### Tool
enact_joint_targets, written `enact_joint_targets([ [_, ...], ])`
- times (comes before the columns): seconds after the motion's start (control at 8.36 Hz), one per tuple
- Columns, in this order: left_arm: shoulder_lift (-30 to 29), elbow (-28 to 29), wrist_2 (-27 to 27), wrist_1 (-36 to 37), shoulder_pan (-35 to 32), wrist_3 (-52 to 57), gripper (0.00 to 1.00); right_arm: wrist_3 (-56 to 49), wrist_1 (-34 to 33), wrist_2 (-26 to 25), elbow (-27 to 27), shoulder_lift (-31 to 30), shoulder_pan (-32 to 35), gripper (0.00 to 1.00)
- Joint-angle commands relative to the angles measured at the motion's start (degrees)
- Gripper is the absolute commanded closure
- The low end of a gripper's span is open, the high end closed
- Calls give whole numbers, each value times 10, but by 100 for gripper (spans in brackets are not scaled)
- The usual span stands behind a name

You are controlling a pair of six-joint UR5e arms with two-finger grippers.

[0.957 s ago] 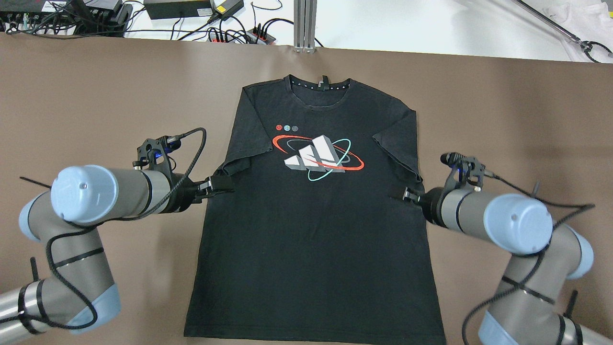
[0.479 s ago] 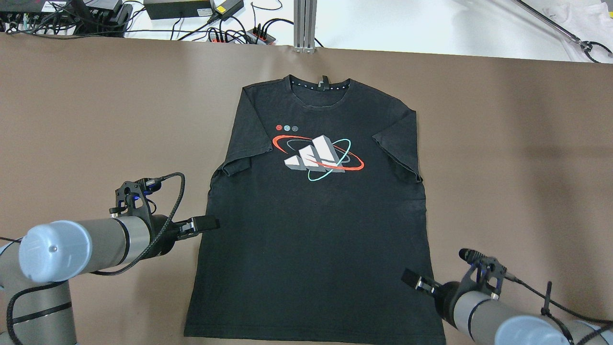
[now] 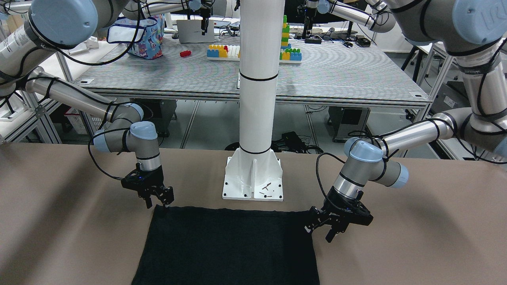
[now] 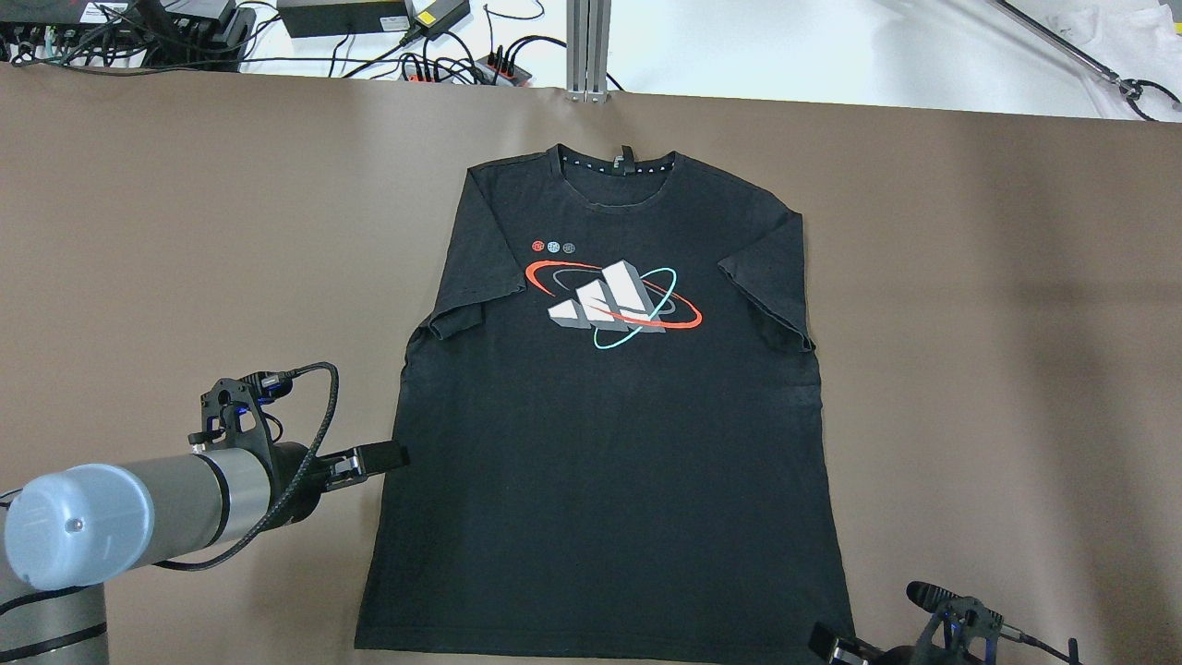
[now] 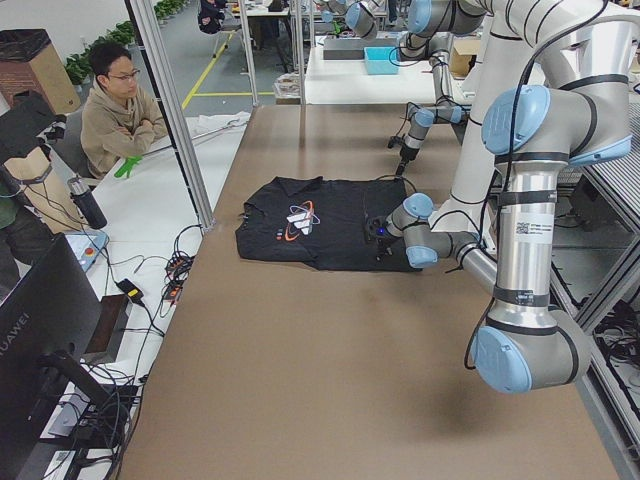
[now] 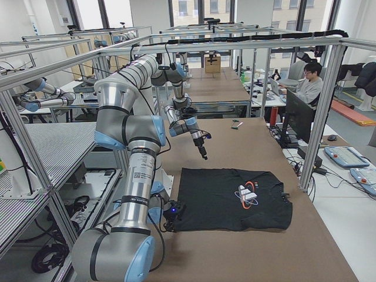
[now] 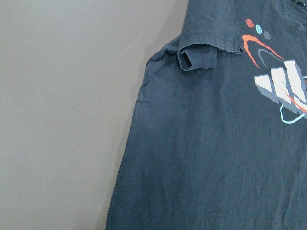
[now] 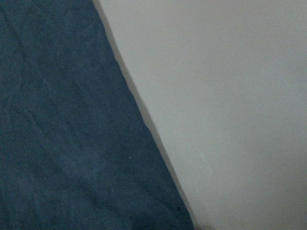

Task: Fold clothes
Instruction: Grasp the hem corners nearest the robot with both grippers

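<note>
Light and limp, the black T-shirt (image 4: 600, 443) lying flat on the surface (image 4: 185, 231) will likely sag when lifted, so pinch its hem corners. The left tool (image 3: 320, 232) and right tool (image 3: 158, 204) both look spread and empty.

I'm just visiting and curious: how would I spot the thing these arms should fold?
Look at the big brown table. Flat in its middle lies a black T-shirt, the only garment there, with a white logo ringed red and teal.

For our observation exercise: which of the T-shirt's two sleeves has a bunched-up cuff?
The left sleeve, on the robot's left: its cuff curls into a fold, while the right sleeve lies flat.
</note>
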Motion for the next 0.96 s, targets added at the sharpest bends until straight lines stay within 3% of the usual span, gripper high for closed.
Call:
enact_joint_targets([
  [0.0, 3, -9, 2, 5, 2, -1, 5, 21, 0, -4, -1, -12, -30, 41],
  [0.12, 3, -9, 2, 7, 2, -1, 5, 21, 0, -4, 0, -11, -30, 54],
  [0.36, 2, -9, 2, 7, 2, -1, 5, 21, 0, -5, 0, -11, -29, 97],
  [0.6, 17, -19, 2, 7, 17, -30, 5, 21, 0, -6, 5, -11, -29, 100],
  [0.84, 92, -81, 100, 7, 127, -87, 9, 19, 0, -4, 23, -11, -28, 100],
])
